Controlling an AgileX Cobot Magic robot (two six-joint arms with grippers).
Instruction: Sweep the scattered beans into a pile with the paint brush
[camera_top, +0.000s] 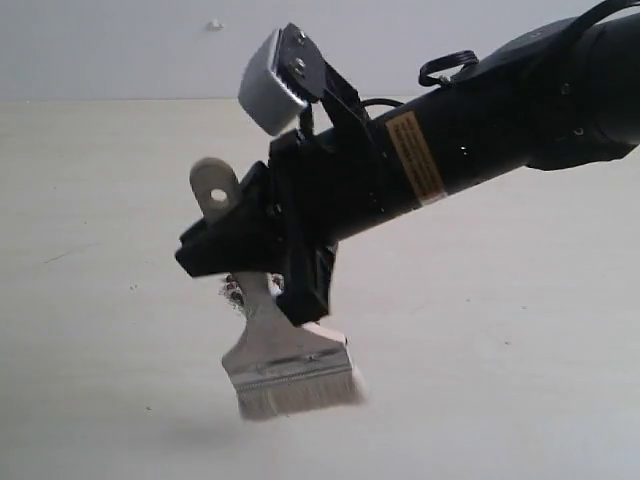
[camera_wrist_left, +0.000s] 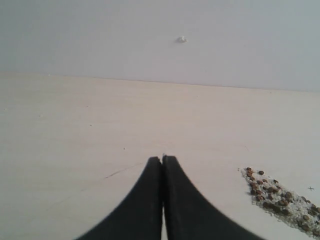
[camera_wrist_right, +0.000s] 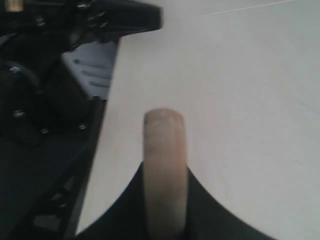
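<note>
My right gripper (camera_top: 222, 238) is shut on the pale wooden handle of the paint brush (camera_top: 285, 352). The brush hangs bristles down, tilted, with its whitish bristles (camera_top: 300, 395) close over the table. The handle's holed end sticks up above the fingers. A few reddish-brown beans (camera_top: 236, 294) peek out behind the handle. In the right wrist view the handle (camera_wrist_right: 163, 135) runs between the fingers of the right gripper (camera_wrist_right: 164, 172). My left gripper (camera_wrist_left: 163, 159) is shut and empty, well above the table. A dense strip of beans and pale grains (camera_wrist_left: 280, 196) lies to one side of it.
The pale wooden table (camera_top: 500, 350) meets a plain white wall with a small white mark (camera_top: 213, 24). Dark robot hardware (camera_wrist_right: 45, 100) stands along the table's edge in the right wrist view. The left gripper does not show in the exterior view.
</note>
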